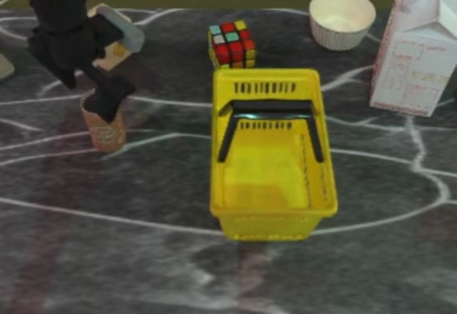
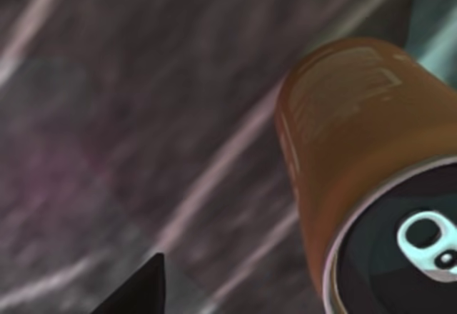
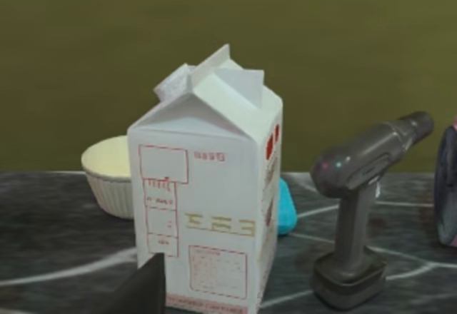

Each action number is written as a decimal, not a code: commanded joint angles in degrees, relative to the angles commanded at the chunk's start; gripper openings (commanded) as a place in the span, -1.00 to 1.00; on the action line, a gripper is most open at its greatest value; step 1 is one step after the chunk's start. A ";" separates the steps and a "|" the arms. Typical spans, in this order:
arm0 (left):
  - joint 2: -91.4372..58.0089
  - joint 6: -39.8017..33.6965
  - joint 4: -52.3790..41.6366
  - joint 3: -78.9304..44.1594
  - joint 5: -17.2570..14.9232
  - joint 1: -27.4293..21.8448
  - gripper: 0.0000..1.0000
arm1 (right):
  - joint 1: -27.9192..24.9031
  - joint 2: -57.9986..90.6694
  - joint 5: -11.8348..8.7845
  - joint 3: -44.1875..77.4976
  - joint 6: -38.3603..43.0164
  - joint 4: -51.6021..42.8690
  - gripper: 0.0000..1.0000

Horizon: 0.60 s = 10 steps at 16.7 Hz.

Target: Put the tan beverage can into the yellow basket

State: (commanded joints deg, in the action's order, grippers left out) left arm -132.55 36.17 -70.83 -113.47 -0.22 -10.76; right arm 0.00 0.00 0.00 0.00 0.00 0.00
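The left pincer hangs right over the tan beverage can, its dark fingers covering the can's top in the top view; whether they are spread or pressed together cannot be told. In the left wrist view only one dark fingertip shows at the frame's edge, clear of the can, so no grip is visible. The can stands upright on the dark worktop directly beneath the pincer, long axis vertical, its dark lid and pale pull tab facing up toward the wrist camera.

Well off to the pincer's right stands the yellow basket, open side up, black handles folded across its mouth. Just beyond the basket's far rim sits a coloured puzzle cube. Further right again are a white bowl and a white carton.

The right arm is out of the top view; its wrist camera faces the carton, the bowl and a grey power drill. Of its pincer only a dark tip shows, state not tellable.
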 joint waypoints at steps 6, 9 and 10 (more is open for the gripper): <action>-1.99 0.09 8.38 6.29 -0.04 -0.22 1.00 | 0.00 0.00 0.00 0.00 0.00 0.00 1.00; -2.35 0.10 9.51 7.21 -0.04 -0.23 1.00 | 0.00 0.00 0.00 0.00 0.00 0.00 1.00; -2.35 0.10 9.51 7.21 -0.04 -0.23 1.00 | 0.00 0.00 0.00 0.00 0.00 0.00 1.00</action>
State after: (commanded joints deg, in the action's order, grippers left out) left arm -134.90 36.26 -61.33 -106.26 -0.26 -10.99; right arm 0.00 0.00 0.00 0.00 0.00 0.00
